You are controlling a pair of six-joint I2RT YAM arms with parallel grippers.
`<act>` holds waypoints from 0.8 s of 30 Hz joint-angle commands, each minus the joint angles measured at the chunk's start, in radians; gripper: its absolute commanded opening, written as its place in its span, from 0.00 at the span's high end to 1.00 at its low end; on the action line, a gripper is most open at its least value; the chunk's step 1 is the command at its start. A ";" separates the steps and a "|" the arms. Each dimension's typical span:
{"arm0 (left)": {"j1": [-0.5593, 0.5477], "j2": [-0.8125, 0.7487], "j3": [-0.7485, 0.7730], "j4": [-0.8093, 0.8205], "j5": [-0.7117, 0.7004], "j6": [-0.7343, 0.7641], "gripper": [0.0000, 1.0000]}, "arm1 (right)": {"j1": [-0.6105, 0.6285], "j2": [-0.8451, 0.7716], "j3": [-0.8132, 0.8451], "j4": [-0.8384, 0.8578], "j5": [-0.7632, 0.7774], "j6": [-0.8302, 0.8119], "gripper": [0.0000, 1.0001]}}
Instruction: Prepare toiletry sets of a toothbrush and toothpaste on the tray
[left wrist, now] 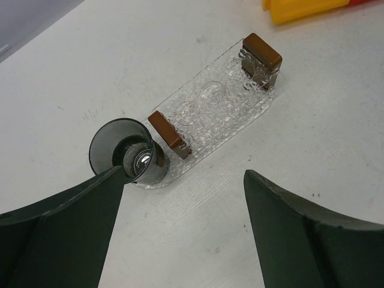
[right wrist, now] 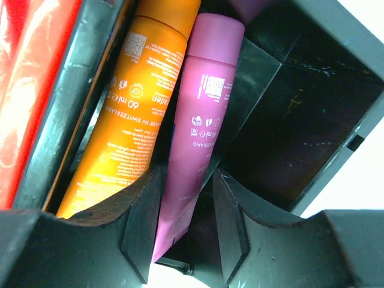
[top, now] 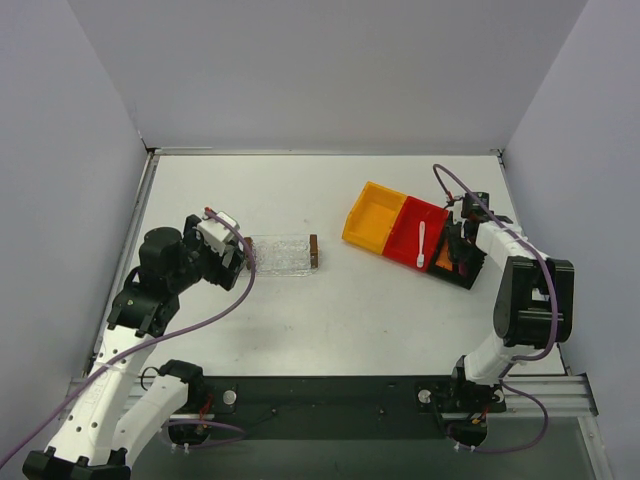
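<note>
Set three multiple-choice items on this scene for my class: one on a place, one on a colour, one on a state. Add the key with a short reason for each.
1. The toothbrush lies:
A. on the tray
B. in the red bin
C. in the black bin

2. The tube between the fingers of the right end effector is:
A. orange
B. pink
C. white

3. The tray is:
A. holding a cup
B. holding a tube
C. holding the toothbrush

Key:
1. B, since the top view shows the white brush inside the red bin.
2. B, since the right wrist view shows the pink tube running down between the two fingers.
3. A, since the left wrist view shows a grey cup on the tray's end.
</note>
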 commanded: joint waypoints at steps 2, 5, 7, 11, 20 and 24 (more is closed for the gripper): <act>-0.002 -0.013 0.002 0.051 0.016 0.000 0.09 | -0.011 0.046 -0.013 0.007 0.022 0.018 0.65; -0.002 -0.013 0.000 0.051 0.015 0.002 0.09 | -0.011 0.062 -0.004 0.004 0.025 0.022 0.67; -0.002 -0.015 0.000 0.050 0.013 0.000 0.09 | -0.011 0.064 -0.001 0.001 0.023 0.024 0.70; -0.002 -0.015 -0.003 0.050 0.013 0.005 0.09 | -0.011 0.053 0.010 -0.014 0.016 0.027 0.78; -0.003 -0.010 0.000 0.051 0.009 0.012 0.09 | -0.012 -0.020 0.079 -0.094 -0.021 0.047 0.95; -0.002 -0.006 0.003 0.051 0.009 0.015 0.09 | -0.012 -0.060 0.117 -0.129 -0.021 0.053 0.99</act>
